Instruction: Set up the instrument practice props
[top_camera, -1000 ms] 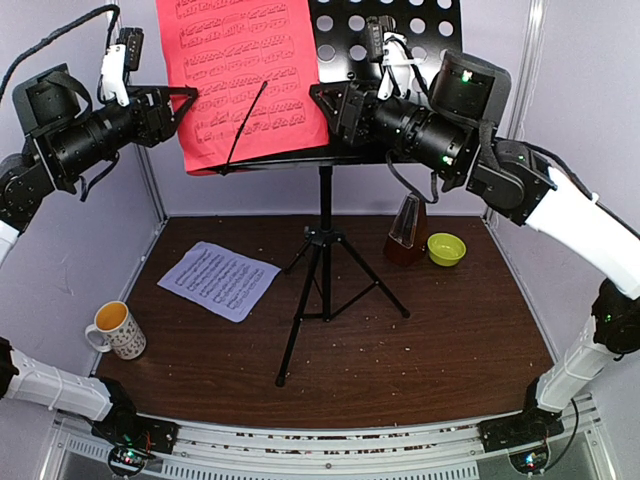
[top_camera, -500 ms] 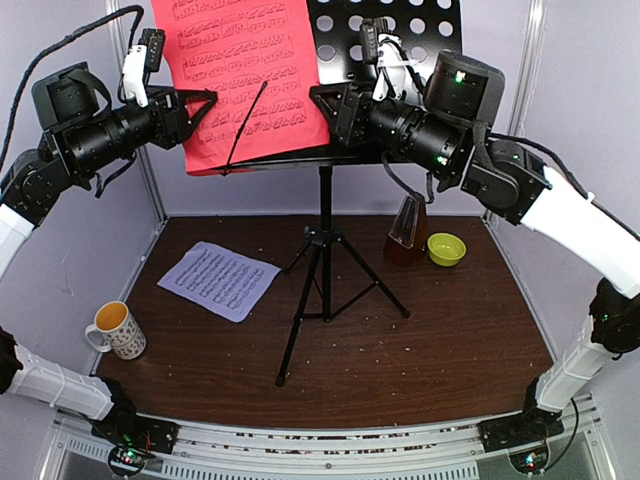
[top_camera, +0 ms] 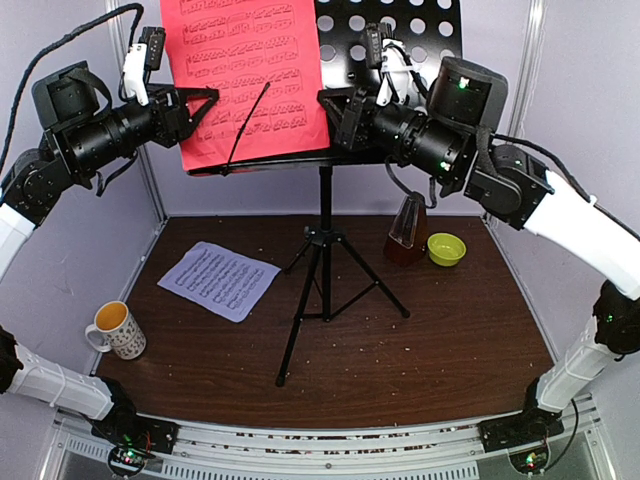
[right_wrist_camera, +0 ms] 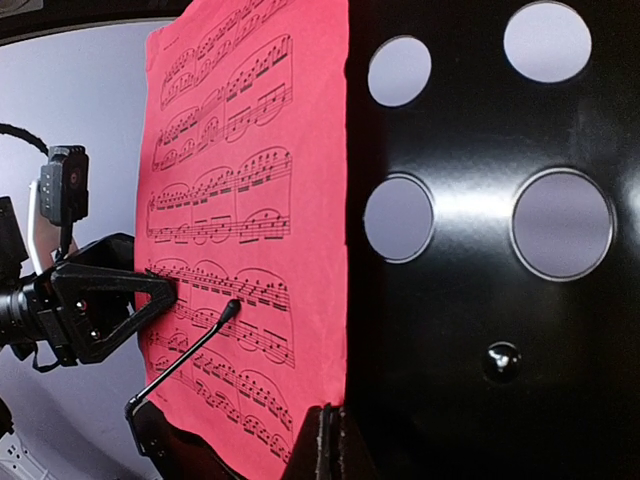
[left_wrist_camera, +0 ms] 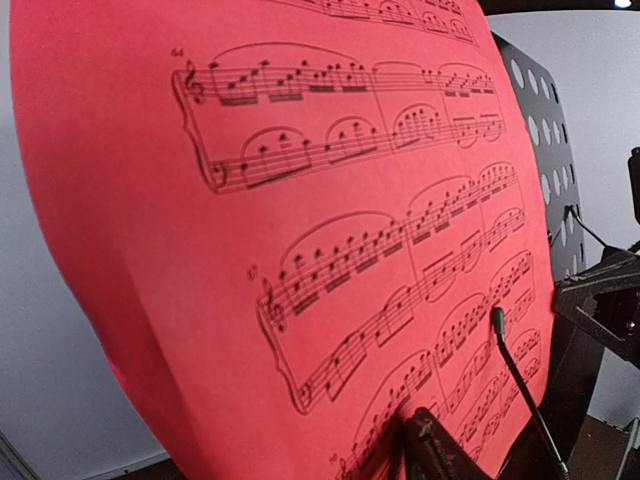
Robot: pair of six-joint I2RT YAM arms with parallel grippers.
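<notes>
Since the frame half a second back, the red sheet has shifted slightly to the right at its top. The right gripper has shifted the same way. The left gripper holds about the same spot.

Count: one black perforated music stand on three tripod legs, two sheets of printed music, one brown pyramid metronome, one yellow-green bowl, one patterned mug.

Red sheet: stands on the left half of the stand's desk, its bottom on the ledge. One thin black retainer wire lies aslant across its lower part. Its top is cut off in the overhead view.

Lavender sheet: flat on the brown table, left of the tripod, well apart from the desk.

Metronome: upright at the back right of the table, just beside the bowl. Mug: near left corner.

Left gripper: at the red sheet's left edge. The left wrist view shows one finger against the printed face; the other is hidden by the paper, but the jaws are part open and do not pinch it.

Right gripper: at the desk, by the sheet's right edge. Only one finger shows, at the bottom of its own view; the jaws are shut, but contact cannot be told.

Right wrist view shows four desk holes, the top-right one cut off.
</notes>
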